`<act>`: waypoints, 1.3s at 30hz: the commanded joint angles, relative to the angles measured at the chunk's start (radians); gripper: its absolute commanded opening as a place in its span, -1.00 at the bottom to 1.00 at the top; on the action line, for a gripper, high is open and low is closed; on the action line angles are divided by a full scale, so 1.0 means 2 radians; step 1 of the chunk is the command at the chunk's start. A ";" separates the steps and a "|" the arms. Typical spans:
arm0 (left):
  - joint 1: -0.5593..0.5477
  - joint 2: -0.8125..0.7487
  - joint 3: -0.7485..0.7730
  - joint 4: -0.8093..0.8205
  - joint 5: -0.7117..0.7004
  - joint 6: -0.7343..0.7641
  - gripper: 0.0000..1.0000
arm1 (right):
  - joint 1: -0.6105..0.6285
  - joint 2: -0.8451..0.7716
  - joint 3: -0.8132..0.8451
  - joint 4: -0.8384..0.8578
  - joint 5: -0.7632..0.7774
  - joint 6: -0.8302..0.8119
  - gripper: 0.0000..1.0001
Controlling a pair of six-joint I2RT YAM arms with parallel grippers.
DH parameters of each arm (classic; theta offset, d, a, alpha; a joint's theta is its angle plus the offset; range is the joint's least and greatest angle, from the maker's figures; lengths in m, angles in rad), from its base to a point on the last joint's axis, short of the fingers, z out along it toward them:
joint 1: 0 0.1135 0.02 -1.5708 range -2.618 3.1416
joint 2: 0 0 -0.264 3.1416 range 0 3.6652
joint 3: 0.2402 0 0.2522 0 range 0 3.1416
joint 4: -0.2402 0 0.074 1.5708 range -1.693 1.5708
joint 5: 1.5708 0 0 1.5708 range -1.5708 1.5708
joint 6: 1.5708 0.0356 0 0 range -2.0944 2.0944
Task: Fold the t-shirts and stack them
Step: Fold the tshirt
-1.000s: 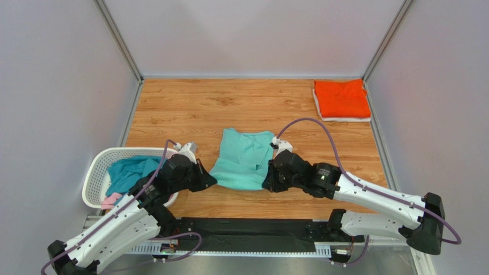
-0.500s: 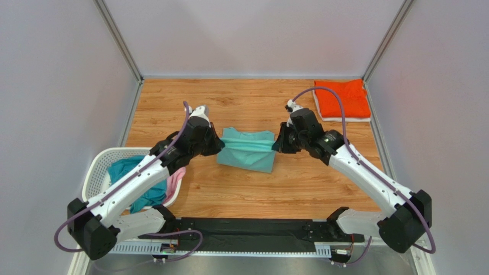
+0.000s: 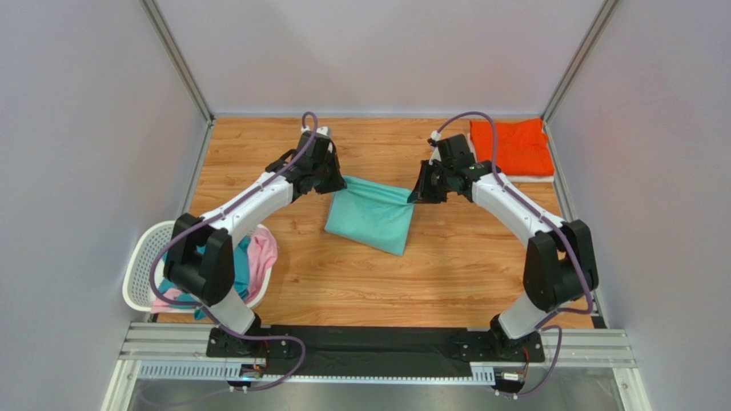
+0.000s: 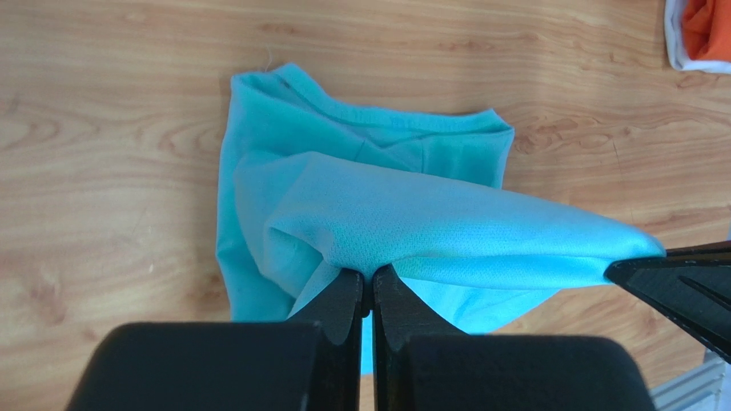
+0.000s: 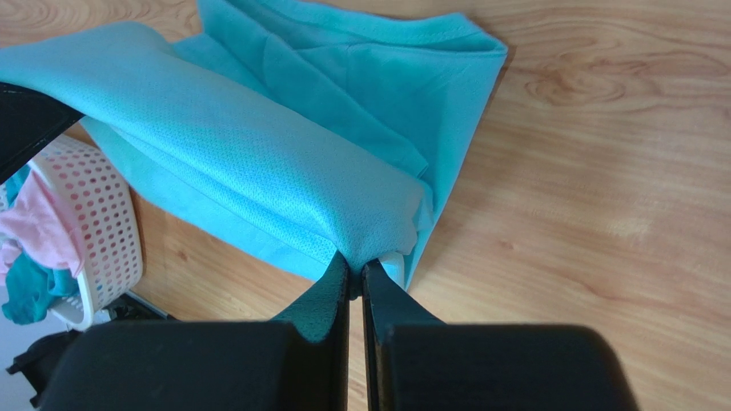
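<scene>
1. Gripping the mint-teal t-shirt [image 3: 371,218] at two points. The left tool [image 4: 367,291] has its fingers pressed together on a pinch of cloth at the shirt's far left corner. The right tool [image 5: 354,272] is clamped the same way on the far right corner.
2. Shirt location: middle of the wooden surface [image 3: 463,257], between the two outstretched arms, with its near part lying on the wood.
3. Shirt appearance, top view: a compact four-sided patch, plain mint-teal with no print. The far edge is pulled into a straight line between the two tools.
4. Shirt appearance, wrist views: at least two layers. The upper layer is drawn taut into a smooth rounded ridge running from one tool to the other, and its fine knit mesh is visible. The lower layer lies flatter on the surface, with a ribbed neckband along one edge and a few soft creases.
5. An orange t-shirt [image 3: 513,145] lies folded at the far right corner of the surface, on top of a white t-shirt [image 3: 515,178] of which only the edges show. This pile is well apart from the mint-teal one.
6. A white laundry basket [image 5: 107,231] sits at the near left, holding a pink t-shirt [image 5: 34,224] and a darker teal t-shirt [image 5: 24,287], both crumpled.
</scene>
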 commanded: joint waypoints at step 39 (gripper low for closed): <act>0.023 0.003 -0.047 0.069 0.154 0.013 0.99 | 0.027 0.113 0.067 0.086 -0.050 0.021 1.00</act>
